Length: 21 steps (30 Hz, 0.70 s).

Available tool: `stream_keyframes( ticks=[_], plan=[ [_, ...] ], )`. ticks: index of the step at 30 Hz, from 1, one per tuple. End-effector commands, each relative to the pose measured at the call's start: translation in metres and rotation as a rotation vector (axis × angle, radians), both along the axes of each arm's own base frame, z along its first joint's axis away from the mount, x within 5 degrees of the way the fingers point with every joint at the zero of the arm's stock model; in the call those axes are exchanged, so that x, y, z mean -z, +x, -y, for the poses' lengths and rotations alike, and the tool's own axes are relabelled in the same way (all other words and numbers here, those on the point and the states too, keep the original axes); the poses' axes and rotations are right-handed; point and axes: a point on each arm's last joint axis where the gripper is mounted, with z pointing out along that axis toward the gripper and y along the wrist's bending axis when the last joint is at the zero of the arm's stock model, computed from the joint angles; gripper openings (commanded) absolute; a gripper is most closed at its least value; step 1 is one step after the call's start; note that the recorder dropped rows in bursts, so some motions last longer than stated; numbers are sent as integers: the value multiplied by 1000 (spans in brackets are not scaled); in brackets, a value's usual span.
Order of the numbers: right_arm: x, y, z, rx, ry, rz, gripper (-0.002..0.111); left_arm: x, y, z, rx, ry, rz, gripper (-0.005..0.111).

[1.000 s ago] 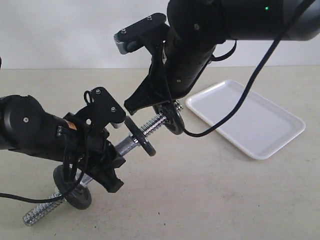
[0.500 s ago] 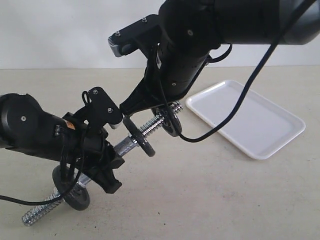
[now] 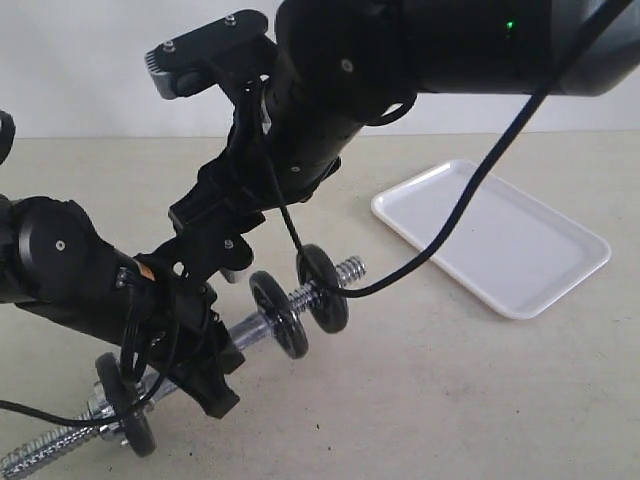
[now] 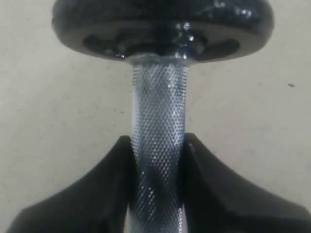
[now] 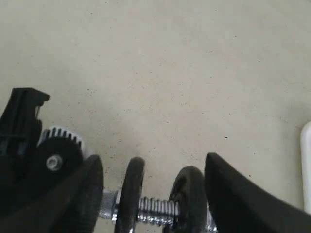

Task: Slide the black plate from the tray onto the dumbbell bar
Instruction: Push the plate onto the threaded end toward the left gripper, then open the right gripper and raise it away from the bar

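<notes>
**Beige tabletop point(image 3: 430, 400), black plate point(image 3: 322, 288) riding on dumbbell bar point(image 4: 158, 97)**

Matte surface is meeting a plain white wall point(image 3: 90, 70). Left gripper point(image 4: 158, 141) is clamping the bar's knurled middle. Right gripper point(image 5: 153, 162) is hanging spread wide near the plate, gripping nothing. Plate is sitting on the threaded end, well apart from the white tray point(image 3: 520, 250).

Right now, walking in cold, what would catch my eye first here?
A chrome dumbbell bar slanting across the middle, clamped at its grip by the left gripper. The right gripper hangs open above the bar's upper end, where a black plate sits on the thread. A white tray lies to the right.
</notes>
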Motion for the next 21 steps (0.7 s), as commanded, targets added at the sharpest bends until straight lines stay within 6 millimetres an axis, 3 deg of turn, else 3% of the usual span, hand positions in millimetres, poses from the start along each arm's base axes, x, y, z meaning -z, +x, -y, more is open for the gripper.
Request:
stream_keyframes(
  ticks=[1,14,19,21],
  plan=[
    [-5,1,1,13,24,6,58,-53,38,2,-190,-159,479,4],
    [-9,5,6,27,-13,65,58,-53,38,2,-189,-158,477,4],
    [-29,9,20,103,-40,191,58,-53,37,2,-189,-158,476,4],
    [-40,9,29,140,-74,243,52,-53,37,2,-189,-158,476,4]
  ],
)
